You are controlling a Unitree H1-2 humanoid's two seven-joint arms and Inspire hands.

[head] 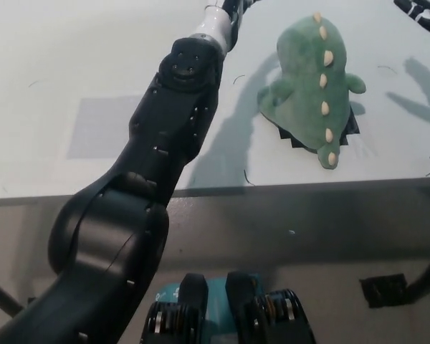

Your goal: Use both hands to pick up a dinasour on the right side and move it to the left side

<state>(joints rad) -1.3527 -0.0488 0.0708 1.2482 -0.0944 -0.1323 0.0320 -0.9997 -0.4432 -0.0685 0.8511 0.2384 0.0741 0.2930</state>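
Observation:
A green plush dinosaur [308, 79] with cream spikes lies on the right part of the white table [43, 64], over a black marker patch [347, 127]. My left arm reaches far across the table, and its hand [236, 6] is mostly cut off by the top edge, just left of the dinosaur's head. At the top right corner my black right hand [421, 11] hangs above the table, right of the dinosaur and apart from it. Its shadow on the table shows spread fingers. Neither hand touches the toy.
A pale grey square [104, 127] marks the table's left side. The table's front edge [287, 188] runs across the middle of the picture, with floor below it. A small black block [383, 290] sits on the floor at the lower right.

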